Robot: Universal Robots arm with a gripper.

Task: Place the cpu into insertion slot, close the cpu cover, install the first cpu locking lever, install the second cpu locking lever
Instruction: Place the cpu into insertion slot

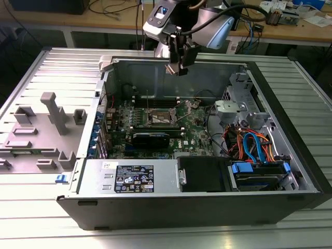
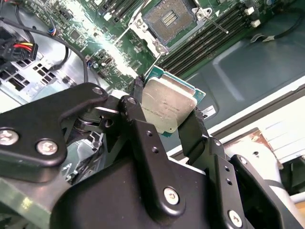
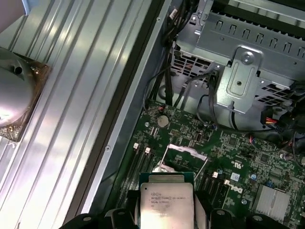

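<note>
Firmly, the jaws were clamped on the cpu [image 2: 167, 106], kept partly apart by the chip between them. One black finger [image 2: 190, 136] pressed on each of two opposite edges. The cpu was a flat square with a dull silver-grey lid bearing faint print, and a thin green border showed around the lid. In the first wrist view its lid [image 3: 166, 206] caught a glare. In the exterior view the gripper [image 1: 176, 63] hung at the upper middle of the frame, well above the green board [image 1: 199, 132] inside the open case [image 1: 290, 129]. The slot [image 1: 158, 118] lay near the frame's centre, apart from the chip. In the second wrist view its dark pin field [image 2: 167, 19] was bare inside a silvery rim. The case rested on a ribbed metal table [image 1: 67, 72].
</note>
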